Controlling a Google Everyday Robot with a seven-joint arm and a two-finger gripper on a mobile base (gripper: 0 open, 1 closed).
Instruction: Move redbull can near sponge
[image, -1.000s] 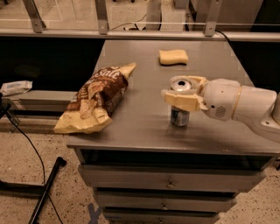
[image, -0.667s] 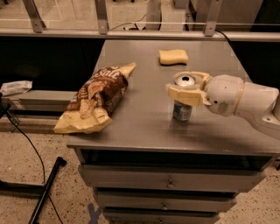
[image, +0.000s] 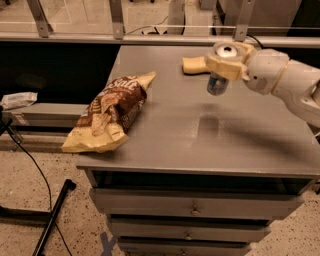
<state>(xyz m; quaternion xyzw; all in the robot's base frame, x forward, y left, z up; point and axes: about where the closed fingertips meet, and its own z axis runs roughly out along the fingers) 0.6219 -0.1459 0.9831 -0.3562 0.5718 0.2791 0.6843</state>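
Grey bench (image: 165, 150). I'm holding the can (image: 217, 85) aloft beside the sponge (image: 193, 65), gripper (image: 226, 64) fingers clamped on it; carrying it farther back, lowering and releasing are remaining.

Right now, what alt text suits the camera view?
The pincer, reaching in from the frame's right, holds the redbull can above the grey table, beside the sponge. A chip bag lies at the table's front left.

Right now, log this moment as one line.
gripper: fingers shut on slim silver-blue redbull can, held above grey table | pale yellow rectangular sponge: close beside can, apart | brown chip bag: lying front-left
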